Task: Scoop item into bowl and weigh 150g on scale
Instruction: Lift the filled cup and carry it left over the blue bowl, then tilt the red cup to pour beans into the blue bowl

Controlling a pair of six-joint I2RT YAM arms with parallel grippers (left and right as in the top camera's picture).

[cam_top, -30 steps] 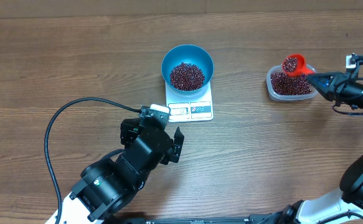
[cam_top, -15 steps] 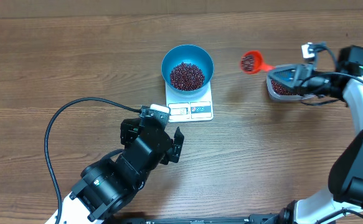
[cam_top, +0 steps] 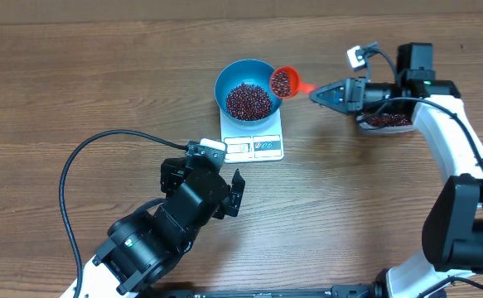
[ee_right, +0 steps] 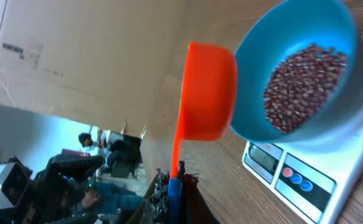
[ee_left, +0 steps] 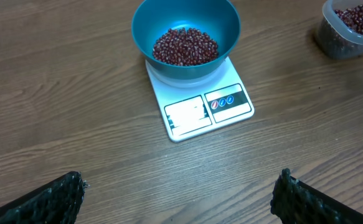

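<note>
While the right gripper pinches the orange scoop at the rim of the blue bowl, left gripper gaping wide, empty.

Overhead downward; both wrists toward scale

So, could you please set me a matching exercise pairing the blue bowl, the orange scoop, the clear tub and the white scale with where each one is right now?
Things:
1. blue bowl
2. orange scoop
3. clear tub
4. white scale

Places:
A. flat on the table, under the bowl
B. raised at the bowl's rim, loaded with beans
C. standing apart on the table, away from the scale
D. on top of the scale

Pairs: 1-D, 2-B, 3-C, 4-A.
</note>
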